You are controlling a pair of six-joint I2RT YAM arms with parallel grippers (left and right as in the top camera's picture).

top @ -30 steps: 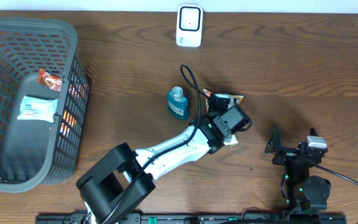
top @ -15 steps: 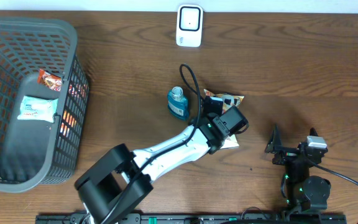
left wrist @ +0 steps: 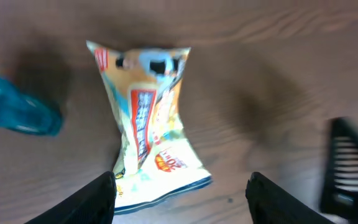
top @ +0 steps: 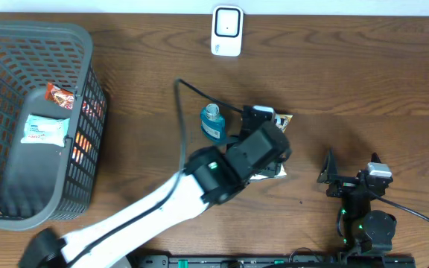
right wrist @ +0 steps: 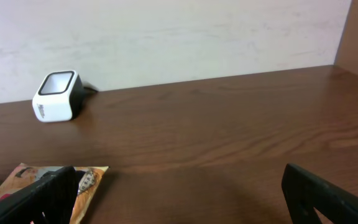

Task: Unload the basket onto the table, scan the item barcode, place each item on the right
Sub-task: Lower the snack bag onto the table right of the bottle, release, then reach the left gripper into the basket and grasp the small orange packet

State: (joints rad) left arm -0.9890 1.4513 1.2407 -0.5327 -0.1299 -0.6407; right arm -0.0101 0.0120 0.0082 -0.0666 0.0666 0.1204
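Observation:
A crumpled orange and white snack packet (left wrist: 145, 124) lies flat on the wooden table, just right of a blue bottle (left wrist: 17, 112). My left gripper (left wrist: 182, 193) hovers above the packet's near end, open, with nothing between its black fingers (left wrist: 98, 199). From overhead the left gripper (top: 263, 145) covers most of the packet (top: 281, 117). The white barcode scanner (top: 227, 31) stands at the table's far edge. My right gripper (top: 334, 175) rests open at the lower right, facing the scanner (right wrist: 58, 96) and the packet's corner (right wrist: 89, 180).
A grey mesh basket (top: 88, 45) at the left holds a white wipes pack (top: 43, 128) and a small red packet (top: 59, 95). The blue bottle (top: 212, 123) stands just left of the snack packet. A black cable loops above the left arm.
My left gripper has opened and let go of the snack packet, which now lies on the table. The left arm has lifted and swung toward the camera. The right arm has not moved.

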